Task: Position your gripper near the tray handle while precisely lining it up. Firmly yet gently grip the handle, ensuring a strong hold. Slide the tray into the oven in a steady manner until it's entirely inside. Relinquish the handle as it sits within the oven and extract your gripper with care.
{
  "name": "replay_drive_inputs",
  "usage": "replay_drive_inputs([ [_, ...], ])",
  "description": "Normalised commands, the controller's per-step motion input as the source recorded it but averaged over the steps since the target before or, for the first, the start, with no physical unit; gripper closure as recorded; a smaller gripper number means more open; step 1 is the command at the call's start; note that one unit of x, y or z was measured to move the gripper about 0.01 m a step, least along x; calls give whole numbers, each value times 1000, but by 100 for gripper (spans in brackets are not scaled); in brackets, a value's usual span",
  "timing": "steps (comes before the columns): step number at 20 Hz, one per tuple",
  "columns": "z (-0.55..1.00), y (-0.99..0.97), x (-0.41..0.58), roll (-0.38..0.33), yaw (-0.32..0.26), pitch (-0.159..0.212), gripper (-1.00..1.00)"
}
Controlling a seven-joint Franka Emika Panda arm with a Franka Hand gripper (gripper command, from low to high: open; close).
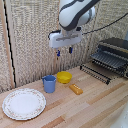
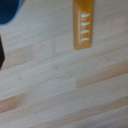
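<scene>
The black and silver oven (image 1: 116, 49) stands at the exterior view's right on the wooden table. The dark wire tray (image 1: 107, 60) sticks out of its front. The tray handle (image 1: 95, 73) is the thin dark rail along the front edge, low and facing the table's middle. My gripper (image 1: 64, 51) hangs high in the air above the yellow bowl, well to the exterior view's left of the handle. Its two blue-tipped fingers are apart with nothing between them. The wrist view shows only table and small objects; oven, tray and handle are out of that view.
A blue cup (image 1: 49, 83), a yellow bowl (image 1: 64, 77) and an orange oblong object (image 1: 76, 89) sit mid-table. A round patterned plate (image 1: 24, 103) lies at the front left. The wrist view shows the orange object (image 2: 83, 25) and a cup edge (image 2: 7, 10).
</scene>
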Motion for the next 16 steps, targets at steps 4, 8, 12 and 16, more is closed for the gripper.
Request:
replay_drive_inputs([
  [4,0,-376,-69,-358,51,0,-100],
  [8,0,-373,-36,-369,47,0,-100],
  [12,-6,-377,-4,-369,39,0,-100],
  [16,-46,-354,0,-360,62,0,-100],
])
